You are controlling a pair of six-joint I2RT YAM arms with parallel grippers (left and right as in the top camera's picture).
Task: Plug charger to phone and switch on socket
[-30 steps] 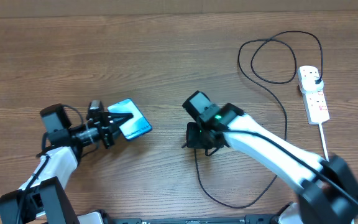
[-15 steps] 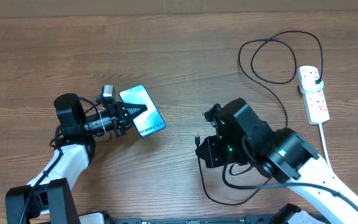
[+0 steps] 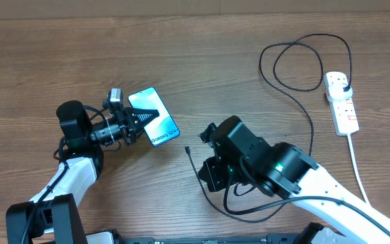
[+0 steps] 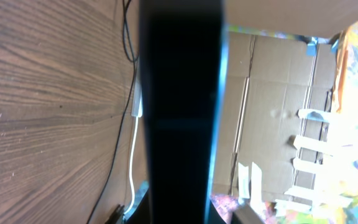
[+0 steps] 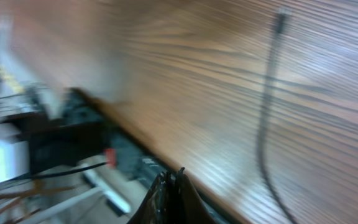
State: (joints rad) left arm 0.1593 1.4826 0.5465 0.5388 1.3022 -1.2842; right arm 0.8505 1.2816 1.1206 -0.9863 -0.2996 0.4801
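The phone (image 3: pixel 156 116), screen lit, is held tilted at 9 o'clock. The white socket (image 3: pixel 341 102) lies at 3 o'clock. The black charger (image 3: pixel 311 129) loops from it toward centre.

the overhead camera looks straight down on the whole table (image 3: pixel 181 47), the robot's side at 6 o'clock. the left wrist camera sits hard against the phone (image 4: pixel 182 112), edge-on down mid-frame, facing overhead's 3 o'clock. the right wrist camera, blurred, looks down from well above the wood, sharing the cable (image 5: pixel 268 99) tip with overhead.
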